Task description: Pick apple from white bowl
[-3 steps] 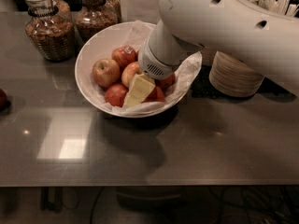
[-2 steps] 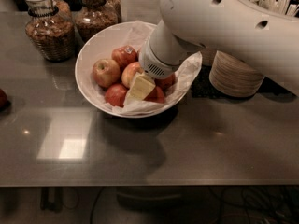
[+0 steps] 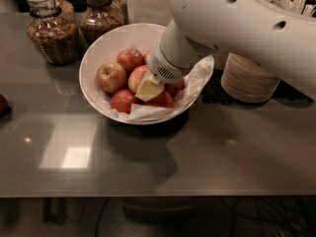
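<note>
Apple [image 3: 111,77] sits in white bowl [image 3: 101,48] near claw [image 3: 149,87], whose grip cannot be told.

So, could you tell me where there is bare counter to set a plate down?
The counter lies bare along the whole front, from the white bowl to the near edge, and left of the bowl before the jars. The back is crowded: jars, bowl, stacked bowls. The pincer is down inside the bowl among the apples.

Table [image 3: 222,152]: jars [image 3: 53,33], stacked bowls [image 3: 249,78], white bowl [image 3: 98,51], tool [image 3: 148,89] inside
</note>
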Available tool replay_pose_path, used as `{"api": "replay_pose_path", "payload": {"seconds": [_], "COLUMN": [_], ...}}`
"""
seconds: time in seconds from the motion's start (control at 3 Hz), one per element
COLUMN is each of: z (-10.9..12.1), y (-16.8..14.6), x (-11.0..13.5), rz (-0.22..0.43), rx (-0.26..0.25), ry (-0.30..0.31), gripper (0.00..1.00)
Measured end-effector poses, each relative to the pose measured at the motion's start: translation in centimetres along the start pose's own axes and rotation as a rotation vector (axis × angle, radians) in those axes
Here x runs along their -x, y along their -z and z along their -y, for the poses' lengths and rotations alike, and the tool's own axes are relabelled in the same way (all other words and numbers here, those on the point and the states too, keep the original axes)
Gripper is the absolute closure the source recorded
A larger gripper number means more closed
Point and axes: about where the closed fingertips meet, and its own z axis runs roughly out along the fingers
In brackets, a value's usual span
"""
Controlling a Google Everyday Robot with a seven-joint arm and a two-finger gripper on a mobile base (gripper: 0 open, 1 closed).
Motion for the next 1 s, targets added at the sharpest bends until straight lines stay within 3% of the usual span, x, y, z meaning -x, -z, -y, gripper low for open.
{"api": "replay_pose_path", "payload": {"seconds": [0.67, 1.0], "z": [0.00, -0.02], "y": [0.00, 0.00], "x": [0.00, 0.00], "rz": [0.000, 0.000], "rx": [0.000, 0.000], "ry": [0.000, 0.000], "gripper": [0.98, 1.00]}}
